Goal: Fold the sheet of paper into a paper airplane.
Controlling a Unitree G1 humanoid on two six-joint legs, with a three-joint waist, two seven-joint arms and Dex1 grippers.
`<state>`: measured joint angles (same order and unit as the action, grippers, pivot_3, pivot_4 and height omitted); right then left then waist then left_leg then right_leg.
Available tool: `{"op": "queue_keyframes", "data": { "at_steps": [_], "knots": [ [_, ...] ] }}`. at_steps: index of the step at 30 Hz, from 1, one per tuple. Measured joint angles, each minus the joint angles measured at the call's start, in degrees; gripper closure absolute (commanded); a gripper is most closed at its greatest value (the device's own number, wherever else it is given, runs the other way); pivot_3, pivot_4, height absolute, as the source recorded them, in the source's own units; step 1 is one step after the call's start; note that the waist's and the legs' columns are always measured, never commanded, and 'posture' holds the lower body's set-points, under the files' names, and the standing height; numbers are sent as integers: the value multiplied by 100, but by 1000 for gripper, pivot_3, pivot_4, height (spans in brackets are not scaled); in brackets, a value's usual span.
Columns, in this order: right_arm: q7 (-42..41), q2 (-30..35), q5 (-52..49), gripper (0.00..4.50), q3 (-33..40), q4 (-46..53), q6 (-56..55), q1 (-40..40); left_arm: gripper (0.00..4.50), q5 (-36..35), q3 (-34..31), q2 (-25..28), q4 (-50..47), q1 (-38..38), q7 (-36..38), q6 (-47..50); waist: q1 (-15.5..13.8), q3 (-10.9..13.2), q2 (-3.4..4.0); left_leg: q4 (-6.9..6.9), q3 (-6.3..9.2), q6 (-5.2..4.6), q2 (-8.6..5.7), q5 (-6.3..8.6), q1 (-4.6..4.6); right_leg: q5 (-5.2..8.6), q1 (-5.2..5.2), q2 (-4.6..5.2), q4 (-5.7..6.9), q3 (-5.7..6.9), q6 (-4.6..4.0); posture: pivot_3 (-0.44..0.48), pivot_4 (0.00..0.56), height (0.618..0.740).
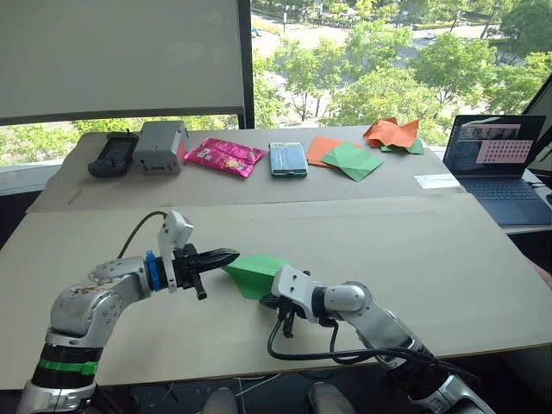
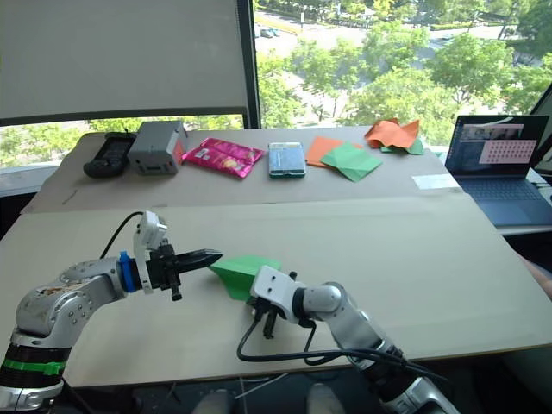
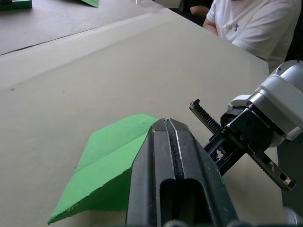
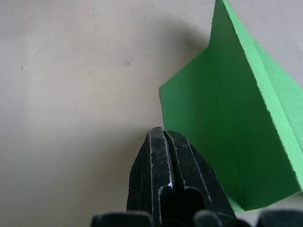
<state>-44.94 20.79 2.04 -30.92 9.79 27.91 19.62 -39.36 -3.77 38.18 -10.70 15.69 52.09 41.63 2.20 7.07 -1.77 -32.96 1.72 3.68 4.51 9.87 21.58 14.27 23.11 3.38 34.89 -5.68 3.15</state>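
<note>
The sheet of paper (image 1: 255,274), bright green and already folded to a pointed wedge, sits near the front of the desk (image 1: 414,250), between the two arms. The left gripper (image 1: 226,256) has its black fingers pressed together above the desk near the paper's left tip; the left wrist view shows them closed and empty with the green fold off to one side, so it is not pinning or pinching that corner. The right gripper (image 4: 161,137) is also closed, its fingertips low against the desk just beside the paper's raised flap; whether it grips any paper cannot be told, and it looks more like a pressing tool than a clamp here.

In the right wrist view one flap stands up along a sharp crease, so the fold seems unfinished and the shape is not yet a narrow dart.

Around the paper the cardboard-coloured surface offers open room on all sides, with the front edge close behind the arms. Well apart along the far edge lie a pink snack packet (image 1: 226,156), flat green-and-orange sheets (image 1: 343,156), crumpled orange paper (image 1: 391,132) and a laptop (image 1: 502,164).
</note>
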Motion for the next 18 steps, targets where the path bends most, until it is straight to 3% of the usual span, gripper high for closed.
{"op": "queue_keyframes", "data": {
  "at_steps": [12,18],
  "knots": [
    [97,-46,-50,4482,-14,227,493,-25,4500,1165,923,-448,1658,896,477,-858,-3,-14,5,-1,5,-3,-6,-2,4,0,-4,0,-1,0,1,0,150,721],
    [179,-46,-50,4482,-25,304,550,-67,4500,1348,1035,-387,1670,819,666,-895,7,-15,8,-1,7,-4,-6,-2,5,0,-3,0,0,0,2,0,150,721]
  ]
}}
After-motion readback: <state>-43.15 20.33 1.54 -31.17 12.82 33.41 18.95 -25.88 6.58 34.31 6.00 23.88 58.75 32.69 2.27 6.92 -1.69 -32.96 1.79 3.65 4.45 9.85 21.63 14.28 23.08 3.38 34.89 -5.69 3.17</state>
